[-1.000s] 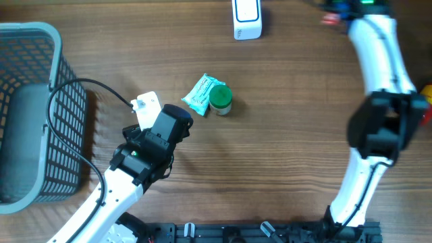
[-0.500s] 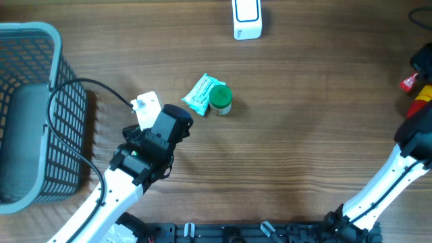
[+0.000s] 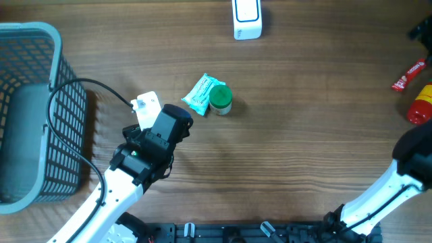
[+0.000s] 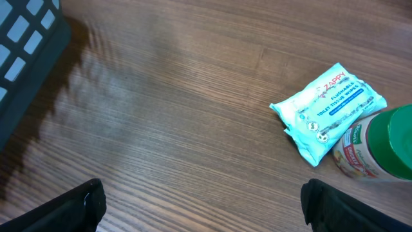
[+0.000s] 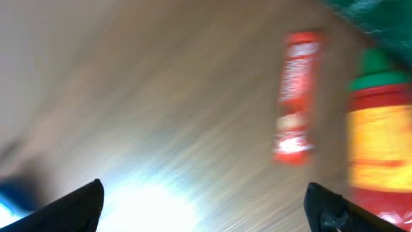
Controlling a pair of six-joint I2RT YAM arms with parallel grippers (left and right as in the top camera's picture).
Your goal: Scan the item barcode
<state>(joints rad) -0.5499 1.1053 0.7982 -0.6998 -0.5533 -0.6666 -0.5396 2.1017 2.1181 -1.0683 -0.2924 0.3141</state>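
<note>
Red sachet (image 3: 409, 74) lies flat near right edge of worktop (image 3: 304, 135), just beside red-and-yellow bottle (image 3: 420, 108). Right pincer (image 5: 205, 209) over them, spread wide, holding nothing. White scanner (image 3: 247, 19) at far edge. Wipes packet (image 3: 201, 94) touches green-lidded jar (image 3: 221, 99) mid-worktop. Left pincer (image 4: 203, 209) nearby, spread, empty. Basket (image 3: 34, 34) far left.

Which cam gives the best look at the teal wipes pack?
Left wrist. The wipes pack is large in the frame there, its label print visible, lying against the green-lidded jar. Overhead shows the pack whole but small, beside the jar. Right wrist does not show it.
</note>
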